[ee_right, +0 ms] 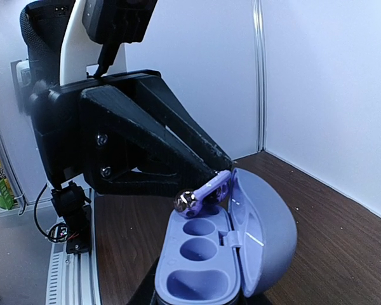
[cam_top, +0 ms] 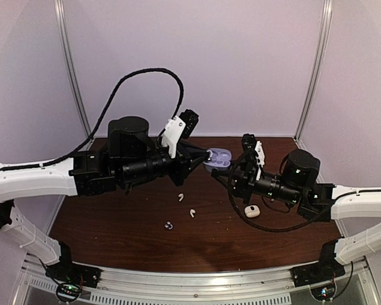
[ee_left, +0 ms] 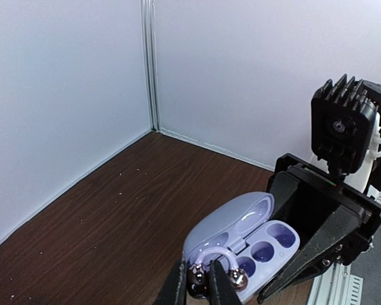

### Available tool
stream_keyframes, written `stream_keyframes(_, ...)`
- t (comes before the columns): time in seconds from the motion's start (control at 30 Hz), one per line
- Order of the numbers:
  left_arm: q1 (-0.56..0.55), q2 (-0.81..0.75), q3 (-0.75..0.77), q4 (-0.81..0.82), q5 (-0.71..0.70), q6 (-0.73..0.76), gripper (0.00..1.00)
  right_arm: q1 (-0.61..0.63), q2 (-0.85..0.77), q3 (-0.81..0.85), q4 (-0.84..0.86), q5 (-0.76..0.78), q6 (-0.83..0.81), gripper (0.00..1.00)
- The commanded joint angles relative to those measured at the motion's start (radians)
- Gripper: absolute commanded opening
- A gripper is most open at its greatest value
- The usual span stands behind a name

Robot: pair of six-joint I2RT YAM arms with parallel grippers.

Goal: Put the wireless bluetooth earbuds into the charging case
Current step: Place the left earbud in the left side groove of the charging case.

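On the near part of the bench (cam_top: pixel 114 238), a loose purple earbud (cam_top: pixel 169 225) is lying left of centre. Just beyond it, two white earbuds are lying near each other without touching: the nearer white earbud (cam_top: pixel 192 213) and, a little farther and to the left, the farther white earbud (cam_top: pixel 181 197). To their right, a small white case (cam_top: pixel 252 210) is sitting on the bench beside the right arm (cam_top: pixel 362 203).

Farther back, around mid-bench, the two arms are meeting. The right fingers (ee_left: pixel 308 254) are reaching in from the right and are closing on the charging case (cam_top: pixel 219 156), with one finger on each side of its base. The case is standing open, its lid tilted back and its lilac wells facing up. Its underside is well clear of the bench.

The left fingers (ee_left: pixel 178 287) are reaching in from the left and are nearly closed, pinching the held purple earbud (ee_right: pixel 202 192), which is carrying a thin curved loop. This earbud is hanging at the end of the case base nearest the left fingers, just above the end well. Whether it is touching the case cannot be told.

Beyond the case, the white enclosure walls (cam_top: pixel 241 63) are rising from the far edge of the bench.
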Motion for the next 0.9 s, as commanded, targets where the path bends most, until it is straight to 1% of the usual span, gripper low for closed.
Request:
stream_keyframes(0.0,-0.007,0.019,0.042,-0.011,-0.016,-0.012,0.14,0.007,-0.027,0.007,0.04,0.033,0.014,0.0)
stream_keyframes(0.3,-0.031,0.041,0.077,-0.015,-0.043,-0.014,0.14,0.016,-0.024,0.009,0.015,0.055,0.002,0.0)
stream_keyframes(0.33,-0.032,0.043,0.081,-0.041,-0.045,-0.015,0.14,0.017,-0.026,0.009,0.015,0.057,0.001,0.0)
stream_keyframes(0.5,-0.034,0.061,0.097,-0.068,-0.062,-0.027,0.14,0.023,-0.035,0.008,0.014,0.085,-0.003,0.0)
stream_keyframes(0.7,-0.035,0.091,0.131,-0.119,-0.092,-0.04,0.18,0.027,-0.039,0.006,0.017,0.092,-0.009,0.0)
stream_keyframes(0.87,-0.035,0.094,0.131,-0.124,-0.078,-0.045,0.21,0.027,-0.044,0.003,0.02,0.091,-0.012,0.0)
